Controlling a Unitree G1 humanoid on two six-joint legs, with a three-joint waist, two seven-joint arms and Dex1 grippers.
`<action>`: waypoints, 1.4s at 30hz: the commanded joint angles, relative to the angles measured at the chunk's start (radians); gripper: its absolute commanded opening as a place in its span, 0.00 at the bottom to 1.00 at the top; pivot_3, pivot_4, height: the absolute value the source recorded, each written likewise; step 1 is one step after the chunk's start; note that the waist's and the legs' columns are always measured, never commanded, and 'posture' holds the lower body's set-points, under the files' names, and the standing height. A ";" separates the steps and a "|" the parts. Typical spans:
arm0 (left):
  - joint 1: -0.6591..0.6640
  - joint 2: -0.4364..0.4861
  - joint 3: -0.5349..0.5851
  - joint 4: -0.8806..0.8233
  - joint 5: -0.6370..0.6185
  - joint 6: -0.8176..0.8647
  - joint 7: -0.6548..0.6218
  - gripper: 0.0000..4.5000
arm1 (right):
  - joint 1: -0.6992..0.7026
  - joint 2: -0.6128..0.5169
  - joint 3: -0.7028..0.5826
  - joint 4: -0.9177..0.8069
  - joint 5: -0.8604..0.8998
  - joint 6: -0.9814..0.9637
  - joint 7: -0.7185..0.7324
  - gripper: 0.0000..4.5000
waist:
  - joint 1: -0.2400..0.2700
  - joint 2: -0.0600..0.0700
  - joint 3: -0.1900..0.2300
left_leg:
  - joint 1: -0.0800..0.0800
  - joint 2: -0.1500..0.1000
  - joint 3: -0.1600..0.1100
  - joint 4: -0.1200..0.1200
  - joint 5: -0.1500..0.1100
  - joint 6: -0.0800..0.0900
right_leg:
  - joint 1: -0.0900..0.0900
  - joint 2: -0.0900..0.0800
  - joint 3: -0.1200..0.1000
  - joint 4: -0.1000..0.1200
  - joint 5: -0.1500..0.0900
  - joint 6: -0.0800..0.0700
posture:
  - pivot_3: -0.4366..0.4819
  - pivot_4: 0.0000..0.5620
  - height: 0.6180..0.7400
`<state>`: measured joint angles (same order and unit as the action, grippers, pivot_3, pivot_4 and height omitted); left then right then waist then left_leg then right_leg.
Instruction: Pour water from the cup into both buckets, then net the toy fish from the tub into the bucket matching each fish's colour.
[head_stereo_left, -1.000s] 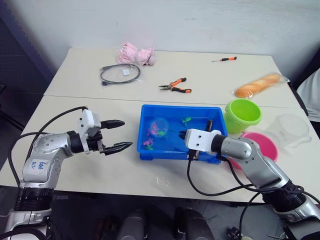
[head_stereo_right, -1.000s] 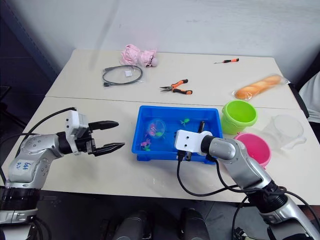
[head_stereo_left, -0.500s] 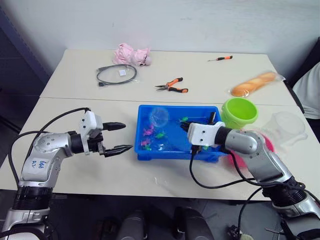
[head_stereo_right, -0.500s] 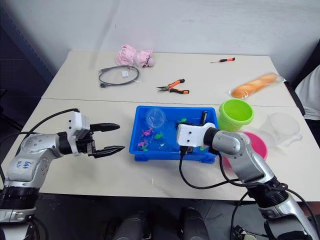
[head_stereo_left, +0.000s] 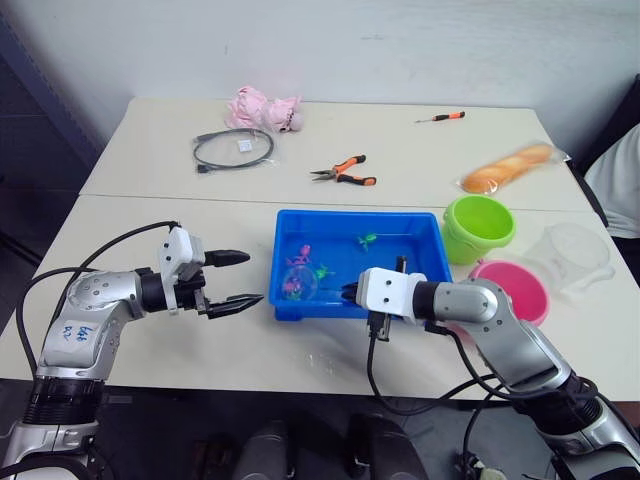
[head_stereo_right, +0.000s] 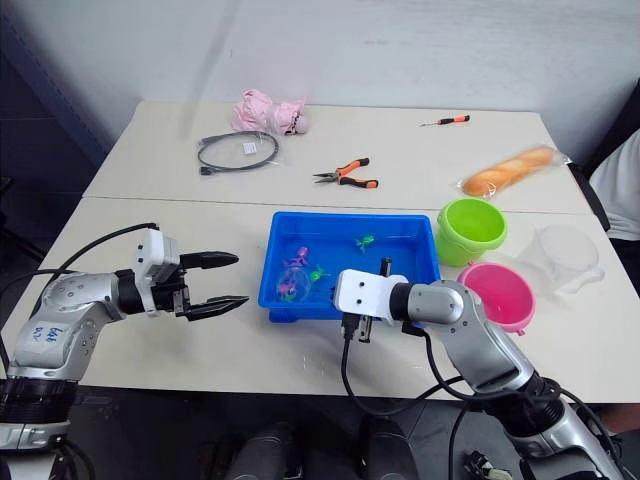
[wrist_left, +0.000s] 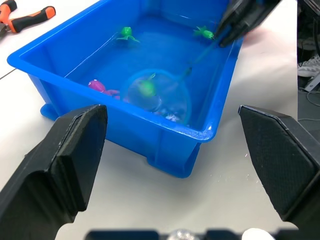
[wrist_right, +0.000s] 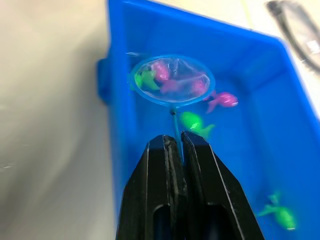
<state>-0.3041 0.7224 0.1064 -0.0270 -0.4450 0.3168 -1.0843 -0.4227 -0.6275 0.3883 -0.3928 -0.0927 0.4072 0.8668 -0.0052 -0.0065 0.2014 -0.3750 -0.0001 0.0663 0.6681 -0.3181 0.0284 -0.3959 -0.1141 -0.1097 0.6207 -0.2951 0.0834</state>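
Head views: the left gripper (head_stereo_left: 236, 279) hangs over the bare table (head_stereo_left: 150, 160), fingers spread wide and holding nothing, its tips aimed at the tub (head_stereo_left: 430, 262) but just short of its left wall. The right gripper (head_stereo_left: 349, 293) sits at the tub's near wall, jaws pinched on the net's dark handle; the net (head_stereo_left: 299, 287) reaches left from it, its hoop low in the tub's near-left corner. In the tub, loose fish show — one green fish (head_stereo_left: 368, 239) near the far wall, and small pink and green ones by the hoop. Two buckets stand right of the tub: the green bucket (head_stereo_left: 484, 227) farther back and the pink bucket (head_stereo_left: 513, 289) nearer, touching or nearly so. One clear cup (head_stereo_left: 577, 255) sits right of them. Behind the tub lie pliers (head_stereo_left: 347, 172), a cable (head_stereo_left: 233, 149), a pink cloth (head_stereo_left: 262, 108), a screwdriver (head_stereo_left: 441, 118) and wrapped bread (head_stereo_left: 513, 168).

Left wrist view: the two black fingers (wrist_left: 75, 150) stand far apart with the tub's corner between and beyond them, not touched. The hoop lies inside the near wall with a green fish in it; two more green fish and one pink lie loose.

Right wrist view: the jaws are closed on the thin handle, and the hoop sits straight ahead of the tips — it holds pink fish and one green. Outside it lie one pink and two green.
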 joint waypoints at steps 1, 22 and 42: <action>0.004 0.016 0.023 -0.024 -0.008 -0.006 -0.002 1.00 | -0.021 0.019 0.011 -0.050 -0.036 0.063 -0.021 0.00 | 0.000 0.000 0.000 | 0.000 0.000 0.000 0.000 0.000 0.000 | 0.000 0.000 0.000 0.000 0.000 0.000 | 0.48 0.27 1.00; -0.006 -0.010 0.005 0.004 -0.002 -0.023 -0.008 1.00 | 0.082 -0.257 -0.368 -0.029 0.051 0.023 0.035 0.00 | 0.005 0.000 0.000 | 0.000 0.000 0.001 -0.001 0.000 0.000 | 0.000 0.000 0.000 -0.001 0.000 0.000 | 0.48 0.27 1.00; -0.056 -0.023 -0.052 -0.017 0.002 -0.016 -0.019 1.00 | -0.015 -0.231 -0.128 0.027 -0.116 -0.135 0.033 0.00 | 0.005 0.000 0.000 | 0.000 -0.001 0.000 -0.001 0.000 0.000 | 0.000 0.000 0.000 0.000 0.000 0.000 | 0.48 0.27 1.00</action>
<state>-0.3459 0.6966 0.0571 -0.0008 -0.4428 0.3056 -1.0961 -0.4225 -0.8476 0.2703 -0.3654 -0.1906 0.2959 0.9020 0.0003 -0.0067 0.2013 -0.3751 -0.0007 0.0667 0.6676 -0.3178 0.0283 -0.3962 -0.1142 -0.1097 0.6204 -0.2951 0.0833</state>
